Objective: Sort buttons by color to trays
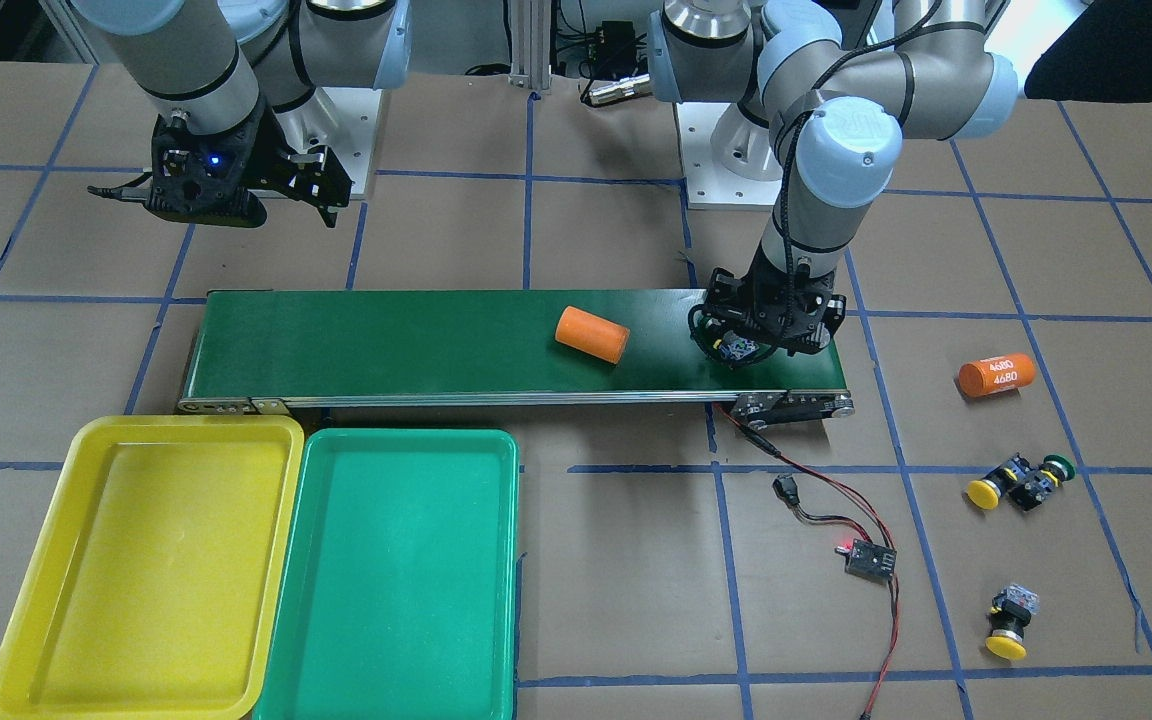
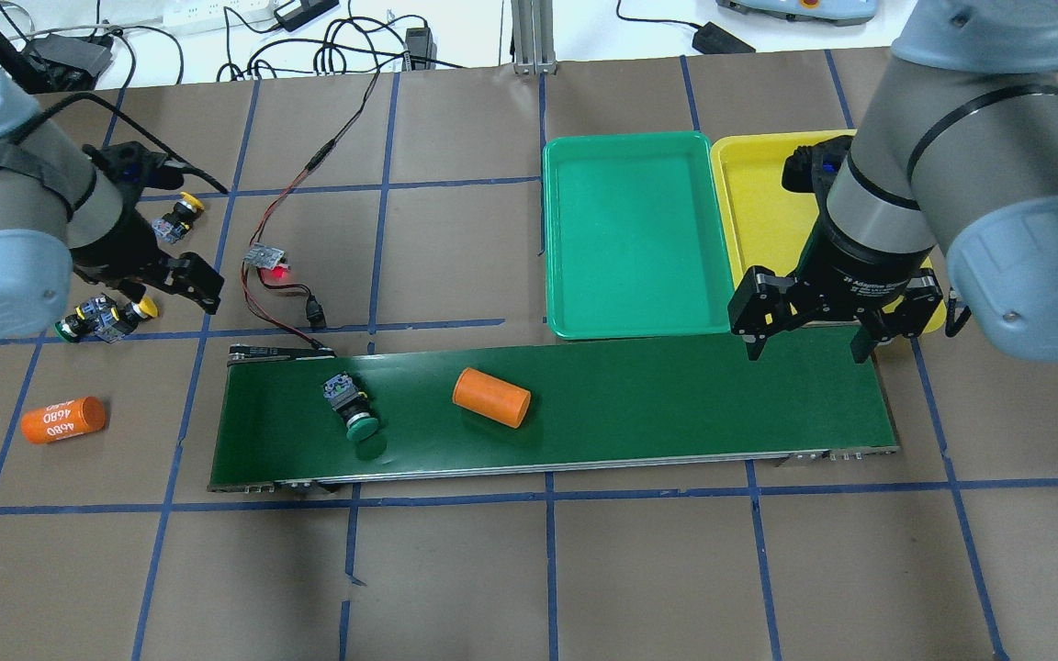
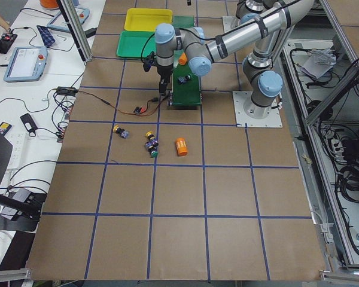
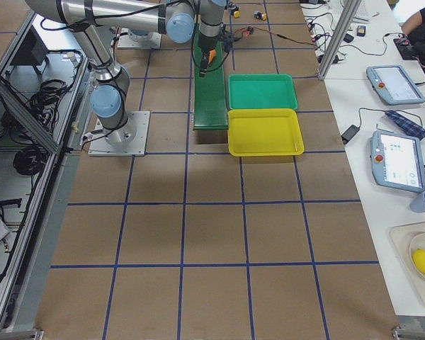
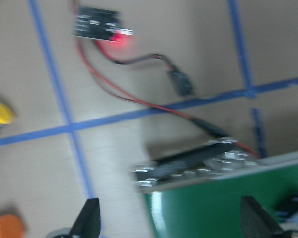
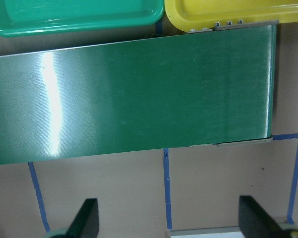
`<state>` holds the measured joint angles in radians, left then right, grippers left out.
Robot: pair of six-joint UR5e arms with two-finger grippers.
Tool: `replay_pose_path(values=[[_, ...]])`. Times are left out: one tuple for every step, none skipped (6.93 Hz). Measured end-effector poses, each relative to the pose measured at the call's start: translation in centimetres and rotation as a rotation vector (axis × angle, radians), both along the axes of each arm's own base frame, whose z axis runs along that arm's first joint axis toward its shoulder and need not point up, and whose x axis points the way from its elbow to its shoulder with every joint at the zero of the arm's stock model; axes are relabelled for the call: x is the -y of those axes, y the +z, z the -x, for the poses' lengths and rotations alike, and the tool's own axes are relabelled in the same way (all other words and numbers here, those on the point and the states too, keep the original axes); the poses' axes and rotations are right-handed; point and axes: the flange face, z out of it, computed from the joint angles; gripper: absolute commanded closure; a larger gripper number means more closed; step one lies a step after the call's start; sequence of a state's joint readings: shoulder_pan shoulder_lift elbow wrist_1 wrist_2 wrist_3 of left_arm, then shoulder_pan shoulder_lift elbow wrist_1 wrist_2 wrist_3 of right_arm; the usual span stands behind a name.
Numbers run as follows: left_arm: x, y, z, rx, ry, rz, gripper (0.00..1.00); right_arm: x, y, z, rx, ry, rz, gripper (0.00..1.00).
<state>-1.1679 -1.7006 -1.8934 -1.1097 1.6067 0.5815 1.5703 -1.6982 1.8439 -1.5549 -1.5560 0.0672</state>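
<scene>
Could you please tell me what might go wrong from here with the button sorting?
The orange cylinder lies on the dark-green conveyor belt between the green-capped push-button and the open right gripper, so it may reach that gripper first and get sorted by mistake. On the table, a yellow-capped button and another green-capped button lie close together; the open left gripper could knock one while grasping the other.

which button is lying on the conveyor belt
The green-capped button alone lies on the conveyor belt; the other three buttons lie on the table.
</scene>
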Motion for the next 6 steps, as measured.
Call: replay_pose_path(values=[[-0.8, -1.5, -6.1, -0.016, -0.01, -0.028, 0.0, 0.0, 0.1, 0.0, -0.001, -0.003, 0.003, 0.0], [-2.4, -3.3, -11.0, -0.041, -0.056, -0.059, 0.0, 0.2, 0.2, 0.0, -0.002, -0.008, 0.017, 0.0], [-4.0, -5.1, -13.9, -0.068, -0.13, -0.086, 0.0, 0.5, 0.5, 0.0, -0.001, -0.012, 0.041, 0.0], [-5.1, -7.1, -15.4, -0.08, -0.223, -0.094, 0.0, 0.8, 0.7, 0.0, 0.0, -0.015, 0.067, 0.0], [-5.7, -9.0, -15.9, -0.069, -0.297, -0.081, 0.0, 0.9, 0.9, 0.0, -0.004, -0.035, 0.082, 0.0], [-6.4, -11.0, -15.9, -0.055, -0.344, -0.071, 0.11, 0.8, 0.8, 0.0, -0.016, -0.095, 0.081, 0.0]])
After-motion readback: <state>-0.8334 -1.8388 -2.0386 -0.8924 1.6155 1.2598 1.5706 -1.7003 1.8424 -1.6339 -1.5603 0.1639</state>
